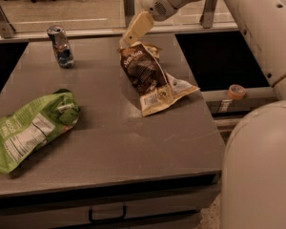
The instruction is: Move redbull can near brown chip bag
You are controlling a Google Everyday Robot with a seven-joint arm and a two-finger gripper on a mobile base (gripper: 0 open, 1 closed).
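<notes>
Seemingly, end effector (137,30) above chip bag (145,73)

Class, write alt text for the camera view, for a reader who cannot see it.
A robot's gripper hovers just above the far end of a brown chip bag lying on a grey table. A redbull can stands upright at the far left, apart from the bag; a green bag lies near left.
</notes>
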